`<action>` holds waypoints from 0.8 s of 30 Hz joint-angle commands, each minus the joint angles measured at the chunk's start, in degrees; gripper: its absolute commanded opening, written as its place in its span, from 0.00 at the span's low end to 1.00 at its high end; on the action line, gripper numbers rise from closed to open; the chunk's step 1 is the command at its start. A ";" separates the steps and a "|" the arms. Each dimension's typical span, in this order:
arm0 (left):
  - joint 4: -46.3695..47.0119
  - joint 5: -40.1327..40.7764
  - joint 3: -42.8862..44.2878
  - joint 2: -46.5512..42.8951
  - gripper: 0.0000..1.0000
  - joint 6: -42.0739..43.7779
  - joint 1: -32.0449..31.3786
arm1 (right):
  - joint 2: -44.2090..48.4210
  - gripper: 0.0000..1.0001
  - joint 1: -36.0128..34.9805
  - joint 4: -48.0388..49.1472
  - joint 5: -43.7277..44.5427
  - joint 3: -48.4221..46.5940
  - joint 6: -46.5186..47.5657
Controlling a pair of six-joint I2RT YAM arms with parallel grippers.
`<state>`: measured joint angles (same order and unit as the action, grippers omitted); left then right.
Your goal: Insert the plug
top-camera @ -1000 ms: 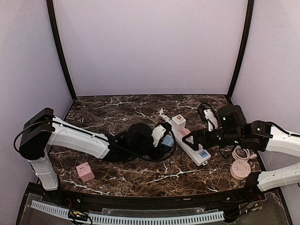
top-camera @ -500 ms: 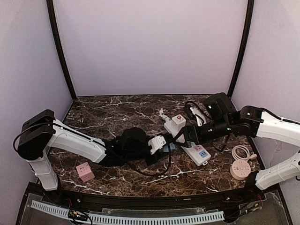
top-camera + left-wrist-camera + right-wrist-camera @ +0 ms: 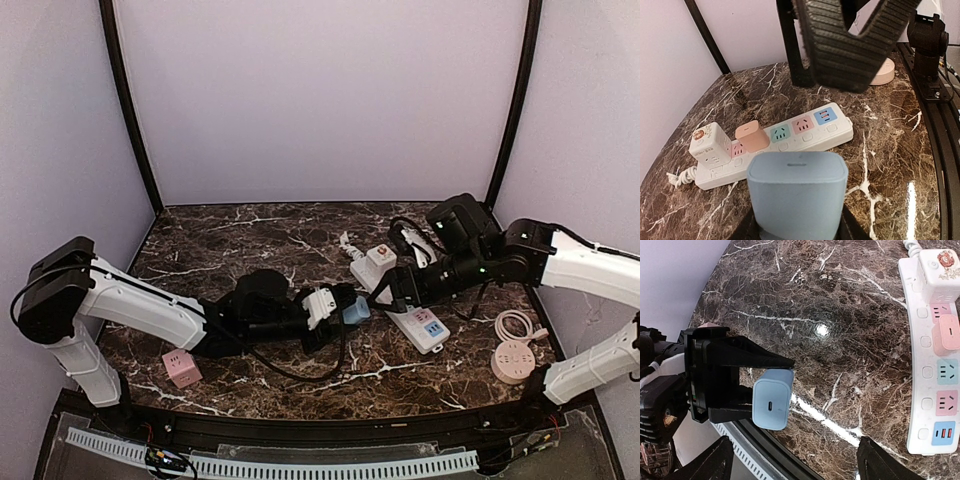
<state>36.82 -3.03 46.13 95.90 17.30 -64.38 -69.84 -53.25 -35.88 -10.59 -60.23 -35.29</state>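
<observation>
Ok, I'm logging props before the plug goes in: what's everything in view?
power strip: one, white with pink, teal and blue sockets, centre-right of the table
cube adapter: one, white, on the strip's cable end
plug block: one, pink, on the strip beside the cube adapter
charger: one, light blue, held apart from the strip
cube socket: one, pink, near left
round socket: one, pale pink, near right
coiled cable: one, white, beside the round socket
table: one, dark marble
left gripper: one, shut on the charger
right gripper: one, open, by the strip
</observation>
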 commanded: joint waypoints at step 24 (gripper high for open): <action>4.03 -3.52 -1.29 -2.05 0.01 -3.56 0.38 | -12.42 0.61 -0.35 4.54 -7.21 -3.78 1.31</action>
<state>38.06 -5.34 44.10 95.57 14.85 -63.88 -80.58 -53.25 -32.67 -16.32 -63.09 -34.37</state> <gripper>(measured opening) 0.388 0.622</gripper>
